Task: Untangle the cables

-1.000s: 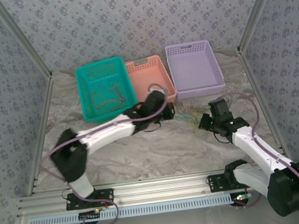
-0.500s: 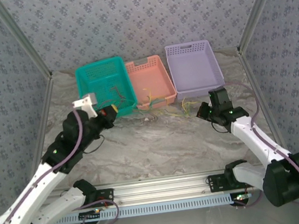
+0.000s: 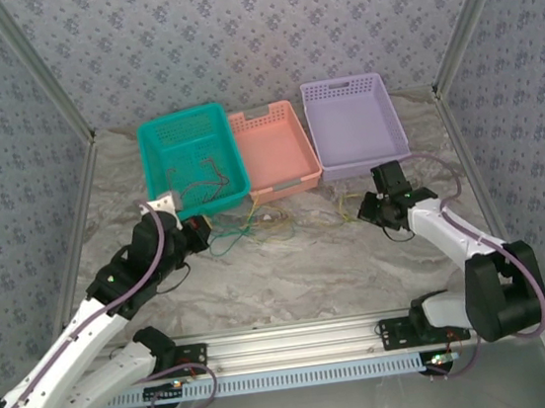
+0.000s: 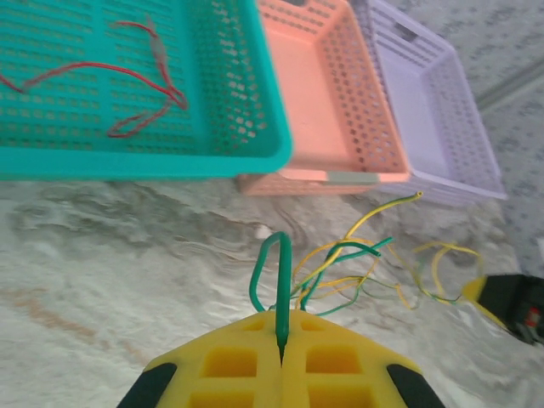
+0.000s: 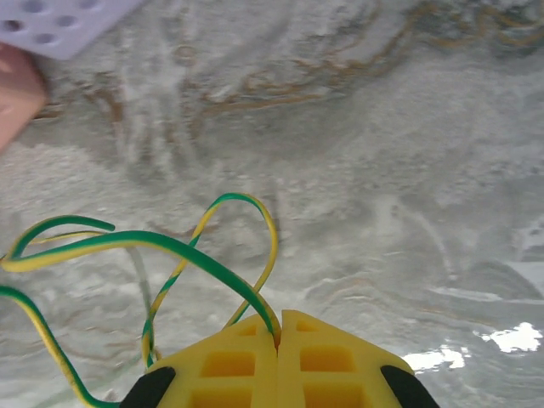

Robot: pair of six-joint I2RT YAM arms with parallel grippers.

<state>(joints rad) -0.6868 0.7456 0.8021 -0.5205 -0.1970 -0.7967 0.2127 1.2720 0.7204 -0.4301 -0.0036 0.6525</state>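
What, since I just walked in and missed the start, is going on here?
Two robot arms hold a cable tangle from either side on the table. The left gripper is shut on a green cable, the right gripper on a green-and-yellow cable. One reddish cable lies in the teal basket.

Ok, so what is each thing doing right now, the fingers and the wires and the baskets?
left fingers: shut on the green cable
right fingers: shut on the green-yellow cable
loose cables: tangled together, lying in front of the baskets
teal basket: holds one red wire
pink basket: nothing inside
purple basket: nothing inside
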